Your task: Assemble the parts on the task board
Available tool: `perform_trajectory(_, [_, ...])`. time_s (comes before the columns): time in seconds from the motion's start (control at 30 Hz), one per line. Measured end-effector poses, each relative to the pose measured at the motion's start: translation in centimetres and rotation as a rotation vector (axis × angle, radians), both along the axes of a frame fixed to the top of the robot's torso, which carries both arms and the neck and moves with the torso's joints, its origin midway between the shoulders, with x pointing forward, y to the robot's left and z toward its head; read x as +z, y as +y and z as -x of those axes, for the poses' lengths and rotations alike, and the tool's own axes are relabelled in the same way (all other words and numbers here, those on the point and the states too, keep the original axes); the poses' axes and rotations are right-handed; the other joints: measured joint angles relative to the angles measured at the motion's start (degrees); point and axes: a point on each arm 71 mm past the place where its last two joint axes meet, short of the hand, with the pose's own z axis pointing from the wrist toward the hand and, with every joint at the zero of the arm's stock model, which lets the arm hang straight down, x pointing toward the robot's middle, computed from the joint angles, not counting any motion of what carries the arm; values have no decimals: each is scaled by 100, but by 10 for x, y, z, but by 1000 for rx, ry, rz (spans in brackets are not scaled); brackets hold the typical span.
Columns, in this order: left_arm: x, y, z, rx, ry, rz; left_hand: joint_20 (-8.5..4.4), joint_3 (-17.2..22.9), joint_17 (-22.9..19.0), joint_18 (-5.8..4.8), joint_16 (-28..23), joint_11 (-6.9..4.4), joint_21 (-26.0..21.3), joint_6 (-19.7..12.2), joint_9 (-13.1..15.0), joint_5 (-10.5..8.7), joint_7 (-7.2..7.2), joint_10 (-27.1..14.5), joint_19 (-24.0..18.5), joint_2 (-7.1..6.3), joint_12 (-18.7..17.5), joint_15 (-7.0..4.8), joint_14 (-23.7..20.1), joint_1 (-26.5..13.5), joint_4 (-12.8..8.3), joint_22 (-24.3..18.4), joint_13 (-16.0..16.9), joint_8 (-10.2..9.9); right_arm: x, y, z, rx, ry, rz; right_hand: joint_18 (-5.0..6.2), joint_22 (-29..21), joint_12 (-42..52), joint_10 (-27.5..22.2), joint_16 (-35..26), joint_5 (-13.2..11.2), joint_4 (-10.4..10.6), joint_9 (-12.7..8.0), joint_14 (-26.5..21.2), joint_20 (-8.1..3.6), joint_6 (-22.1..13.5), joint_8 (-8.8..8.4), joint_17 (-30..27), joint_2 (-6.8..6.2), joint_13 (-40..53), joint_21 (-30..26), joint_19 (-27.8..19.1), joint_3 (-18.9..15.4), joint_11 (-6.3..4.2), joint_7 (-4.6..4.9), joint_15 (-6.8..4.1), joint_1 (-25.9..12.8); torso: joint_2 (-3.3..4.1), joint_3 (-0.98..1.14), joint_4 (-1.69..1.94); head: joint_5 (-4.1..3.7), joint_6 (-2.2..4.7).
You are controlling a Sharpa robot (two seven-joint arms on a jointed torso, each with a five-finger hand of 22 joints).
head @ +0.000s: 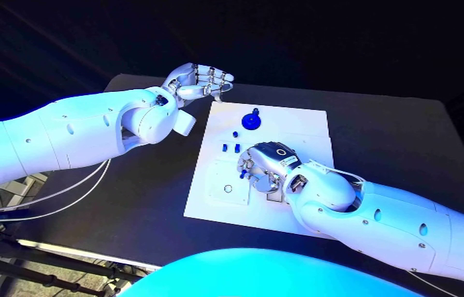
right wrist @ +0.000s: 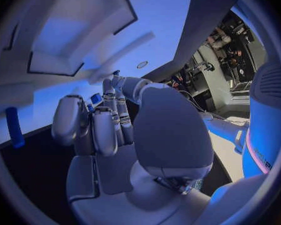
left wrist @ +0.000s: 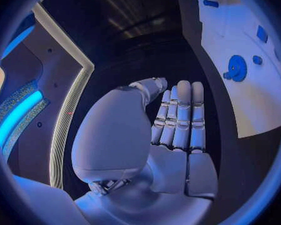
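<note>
Right hand (head: 263,167) hovers low over the middle of the task board (head: 290,126), fingers curled around a small blue part (right wrist: 97,99). Judged from this, lowering slowly and straight into a socket suits the step. Round blue gear (head: 251,119) lies further up the board. Left hand (head: 198,81) hangs part open and empty beyond the board's corner. Target socket is hidden beneath the hand.

The left hand (head: 198,81) is held raised at the end of its bent white arm, its fingers (left wrist: 180,116) laid straight and side by side with nothing between them. The right hand (head: 266,165) is turned palm-down ahead of its forearm, its fingers (right wrist: 106,125) curled in, with something small and blue seen at their tips.
</note>
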Motion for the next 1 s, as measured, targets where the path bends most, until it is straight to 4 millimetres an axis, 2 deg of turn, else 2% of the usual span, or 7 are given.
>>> perform_trajectory(0.6, [0, 0, 0, -1, 3, -1, 0, -16, 0, 0, 0, 22, 0, 0, 0, 0, 0, -21, 0, 0, 0, 0, 0, 0, -16, 0, 0, 0, -1, 4, 1, 11, -8, 17, 0, -1, -15, 0, 0, 13, -18, 24, 0, 0, -4, 3, -15, 1, -5, -54, 0, 17, 0, 5, 0, -4, -2, -3, 4, -1, 0])
perform_trajectory(0.8, [0, 0, 0, 0, 4, -1, 0, -16, 0, 0, 0, 22, 0, 0, -1, 0, 0, -21, 0, 0, 0, 0, 0, 0, -16, -7, 1, 0, -2, 3, 2, 23, -2, 22, 0, -2, -38, 71, 0, 24, -33, 85, 0, 22, -19, 19, -48, -7, 4, -99, -22, -112, -49, 20, 0, -214, -4, -6, 1, -5, -1])
perform_trajectory(0.97, [0, 0, 0, 0, 5, -2, 0, -16, 1, 0, 0, 22, 0, 0, -4, 0, 0, -21, 0, 0, 0, 0, 0, 0, -16, -7, 1, 0, -3, 3, 2, 27, 1, 22, 1, -2, -90, 78, 0, 25, -23, 127, 0, 1, -53, 34, -66, -13, -11, -147, -43, -184, -38, 49, 0, -284, -7, -6, -1, -5, -1])
perform_trajectory(1.0, [0, 0, 0, 0, 5, -2, 0, -16, 0, 0, 0, 22, 0, 0, -4, 0, 0, -21, 0, 0, 0, 6, -6, 0, -16, -7, 1, 0, -4, 2, 2, 27, 2, 22, 1, -2, -118, 25, -3, 26, -18, 128, 0, 22, -126, 34, -79, -25, -14, -188, -64, -207, -3, 75, 0, -329, -7, -6, -2, -5, -1])
